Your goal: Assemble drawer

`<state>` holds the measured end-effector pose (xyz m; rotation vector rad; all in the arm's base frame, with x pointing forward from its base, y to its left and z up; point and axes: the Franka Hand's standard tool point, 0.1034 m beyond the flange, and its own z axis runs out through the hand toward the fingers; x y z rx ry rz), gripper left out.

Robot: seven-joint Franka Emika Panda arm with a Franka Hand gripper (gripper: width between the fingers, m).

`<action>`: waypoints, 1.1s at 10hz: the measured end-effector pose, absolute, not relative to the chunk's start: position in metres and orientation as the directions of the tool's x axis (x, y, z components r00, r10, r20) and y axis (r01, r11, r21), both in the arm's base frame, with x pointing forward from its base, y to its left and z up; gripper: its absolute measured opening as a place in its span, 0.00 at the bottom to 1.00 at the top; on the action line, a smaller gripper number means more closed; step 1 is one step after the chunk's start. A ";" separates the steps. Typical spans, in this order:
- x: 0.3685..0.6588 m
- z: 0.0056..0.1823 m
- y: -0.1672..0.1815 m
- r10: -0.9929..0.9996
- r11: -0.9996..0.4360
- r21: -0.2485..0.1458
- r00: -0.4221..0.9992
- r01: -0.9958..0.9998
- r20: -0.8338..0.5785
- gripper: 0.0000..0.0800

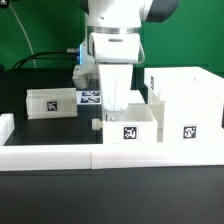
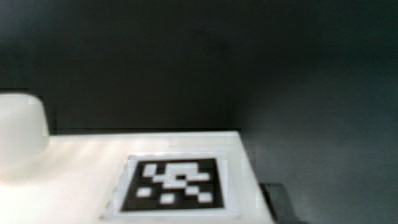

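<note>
A small white tray [image 1: 131, 123] with a tag on its front stands on the table next to the tall open-fronted box housing [image 1: 186, 101] at the exterior view's right. My gripper [image 1: 115, 103] reaches straight down onto this tray's left part, with its fingers around the tray. In the wrist view the tray's white surface with a tag [image 2: 178, 185] fills the near field. One dark finger [image 2: 278, 198] lies against its edge and the other is hidden. A rounded white part [image 2: 16, 135] shows beside it. The second tray [image 1: 50, 102] stands apart at the exterior view's left.
The marker board [image 1: 91, 97] lies flat behind the arm, between the two trays. Long low white rails [image 1: 110, 152] edge the table's front, with a short white block [image 1: 5, 127] at the exterior view's left. The table top is black.
</note>
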<state>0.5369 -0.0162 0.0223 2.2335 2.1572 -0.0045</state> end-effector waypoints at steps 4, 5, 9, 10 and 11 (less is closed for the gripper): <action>0.535 0.020 -0.015 0.999 -0.029 0.019 0.029 0.999 -0.031 0.05; 0.535 0.019 -0.012 0.999 -0.006 0.016 0.006 1.000 -0.037 0.05; 0.534 0.018 -0.008 0.999 0.003 0.016 -0.002 1.000 -0.052 0.05; 0.534 0.018 -0.009 0.999 0.001 0.016 0.000 1.000 -0.052 0.05; 0.534 0.018 -0.009 0.999 0.000 0.016 0.001 1.000 -0.052 0.05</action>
